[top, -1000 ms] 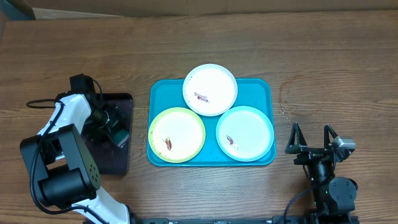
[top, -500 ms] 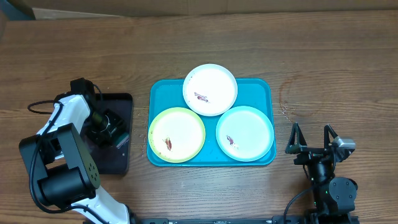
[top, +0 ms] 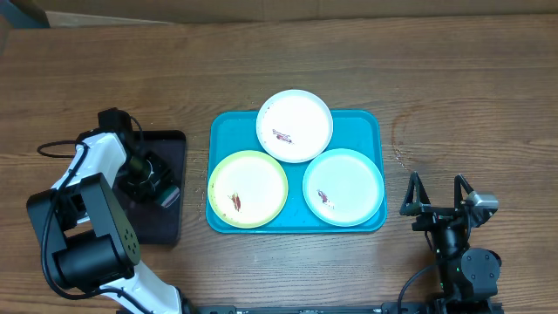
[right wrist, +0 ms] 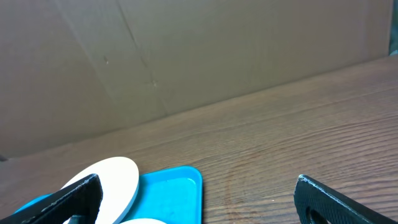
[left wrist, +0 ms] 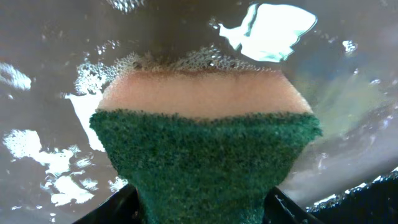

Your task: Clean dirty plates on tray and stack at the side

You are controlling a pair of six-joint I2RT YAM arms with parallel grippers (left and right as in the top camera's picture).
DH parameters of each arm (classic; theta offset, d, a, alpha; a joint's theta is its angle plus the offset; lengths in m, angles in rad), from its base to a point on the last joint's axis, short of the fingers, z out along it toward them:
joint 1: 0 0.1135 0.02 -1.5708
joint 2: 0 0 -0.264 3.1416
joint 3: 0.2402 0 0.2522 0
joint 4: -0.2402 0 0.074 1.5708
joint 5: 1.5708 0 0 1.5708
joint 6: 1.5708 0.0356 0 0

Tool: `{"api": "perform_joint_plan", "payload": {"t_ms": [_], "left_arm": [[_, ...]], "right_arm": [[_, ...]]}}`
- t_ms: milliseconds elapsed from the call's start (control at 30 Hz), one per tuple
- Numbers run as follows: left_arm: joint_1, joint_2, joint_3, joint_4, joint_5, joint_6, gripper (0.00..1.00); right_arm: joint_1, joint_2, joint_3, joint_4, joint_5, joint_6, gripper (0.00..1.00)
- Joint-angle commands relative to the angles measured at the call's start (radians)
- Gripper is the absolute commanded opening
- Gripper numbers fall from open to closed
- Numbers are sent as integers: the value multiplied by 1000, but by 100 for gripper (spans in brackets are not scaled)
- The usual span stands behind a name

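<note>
The turquoise tray (top: 366,122) lies mid-table and holds three smeared plates: a white plate (top: 296,118) at the back, a yellow-green rimmed plate (top: 253,183) front left, a pale mint rimmed plate (top: 349,179) front right. My left gripper (top: 157,185) is over the small black tray (top: 170,144) to the left. It is shut on a green-and-tan sponge (left wrist: 205,137) above wet, soapy black plastic. My right gripper (top: 437,202) hovers open and empty right of the turquoise tray. Its view shows the tray's corner (right wrist: 180,186) and the white plate (right wrist: 109,177).
A cardboard wall (right wrist: 186,56) stands along the table's far edge. The black tray's wet bottom (left wrist: 50,93) fills the left wrist view. Bare wood (top: 471,105) lies right of and behind the turquoise tray.
My left gripper has shifted slightly on the black tray with the sponge. The plates and the right arm have not moved.
</note>
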Motion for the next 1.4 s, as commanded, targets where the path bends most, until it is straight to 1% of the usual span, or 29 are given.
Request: {"api": "perform_joint_plan", "payload": {"t_ms": [0, 67, 133, 167, 200, 300, 433, 533, 800, 967, 1133, 1233, 1300, 1367], "left_arm": [[-2, 48, -26, 39, -2, 10, 49], [-2, 48, -26, 42, -2, 10, 49], [-2, 48, -26, 42, -3, 10, 41], [-2, 48, -26, 42, -3, 10, 31], [-2, 48, -26, 42, -3, 10, 18], [0, 48, -20, 43, -5, 10, 5], [0, 48, 26, 1, -5, 15, 4], [0, 48, 89, -61, -5, 51, 4], [0, 47, 342, -321, -3, 145, 4], [0, 27, 465, -428, -2, 165, 4], [0, -23, 485, -437, -5, 173, 4], [-1, -25, 474, -433, -45, 172, 4], [-2, -25, 433, -400, -77, 171, 4], [-2, -23, 348, -321, -95, 171, 4]], "right_arm": [[-2, -9, -11, 3, -4, -3, 100], [-2, -9, -11, 3, -4, -3, 100], [-2, -9, -11, 3, -4, -3, 100], [-2, -9, -11, 3, -4, -3, 100], [-2, -9, -11, 3, -4, -3, 100], [-2, -9, -11, 3, -4, -3, 100], [-2, -9, -11, 3, -4, -3, 100], [-2, -9, -11, 3, -4, -3, 100], [-2, -9, -11, 3, -4, -3, 100], [-2, -9, -11, 3, -4, -3, 100], [-2, -9, -11, 3, -4, -3, 100], [-2, -9, -11, 3, -4, -3, 100], [-2, -9, -11, 3, -4, -3, 100], [-2, -9, -11, 3, -4, -3, 100]]}}
